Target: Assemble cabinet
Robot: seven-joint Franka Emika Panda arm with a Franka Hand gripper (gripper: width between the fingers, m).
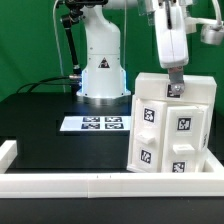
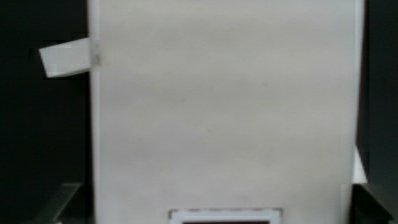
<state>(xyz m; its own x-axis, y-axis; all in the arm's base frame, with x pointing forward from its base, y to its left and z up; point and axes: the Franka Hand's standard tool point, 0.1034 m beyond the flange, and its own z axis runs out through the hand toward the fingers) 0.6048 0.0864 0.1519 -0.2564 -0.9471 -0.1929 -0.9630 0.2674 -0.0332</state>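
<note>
Table point(image 1: 40, 110) with black top, low white rail point(image 1: 60, 182) along near edge. Large white plastic cabinet point(image 1: 170, 125) with black-and-white square tags stands upright at exterior view's right, against the rail; its plain white face point(image 2: 222, 110) fills wrist view. Flat white marker board point(image 1: 100, 123) lies beside it, toward robot base. Gripper point(image 1: 174, 88) sits at cabinet's top edge, finger opening can't be told

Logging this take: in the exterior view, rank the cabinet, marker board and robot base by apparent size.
1. cabinet, though it sits nearest the camera, which inflates it.
2. robot base.
3. marker board, a thin flat strip.
</note>
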